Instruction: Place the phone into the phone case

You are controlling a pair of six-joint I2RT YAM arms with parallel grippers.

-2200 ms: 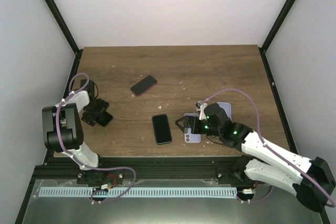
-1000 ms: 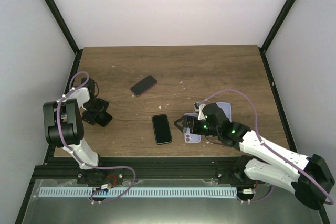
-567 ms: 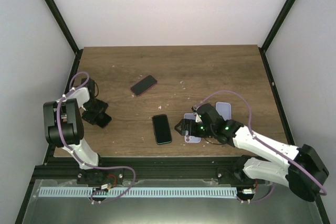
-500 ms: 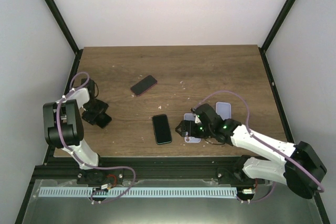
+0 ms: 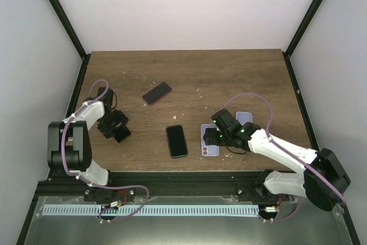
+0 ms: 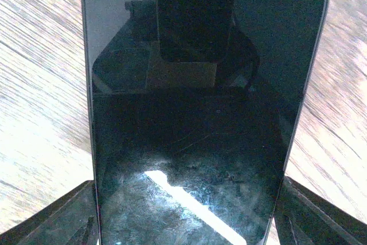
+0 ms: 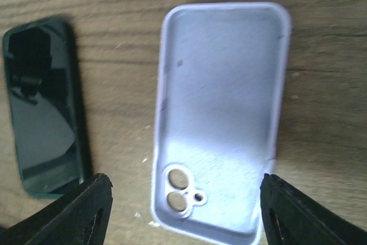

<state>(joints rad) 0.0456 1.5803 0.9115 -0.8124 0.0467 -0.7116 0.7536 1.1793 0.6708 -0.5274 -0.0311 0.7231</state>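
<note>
A lilac phone case (image 7: 221,107) lies hollow side up on the wooden table, camera holes nearest the wrist. My right gripper (image 7: 182,205) hangs low over it, open, one finger on each long side and a gap on the left. From above, the right gripper (image 5: 213,137) covers the middle of the case (image 5: 208,149). A black phone (image 6: 200,113) fills the left wrist view, screen up. My left gripper (image 6: 186,213) is shut on its two long edges. In the top view the left gripper (image 5: 116,127) sits at the table's left and hides that phone.
A dark green-edged phone (image 5: 177,140) lies just left of the case and also shows as the green-edged phone (image 7: 43,107) in the right wrist view. A red-edged phone (image 5: 157,93) lies farther back. A second pale case (image 5: 245,117) sits behind the right arm.
The right gripper came down over the lilac case and its jaws narrowed. The left gripper shifted right and toward the table's middle, jaws closing in on the black phone.
</note>
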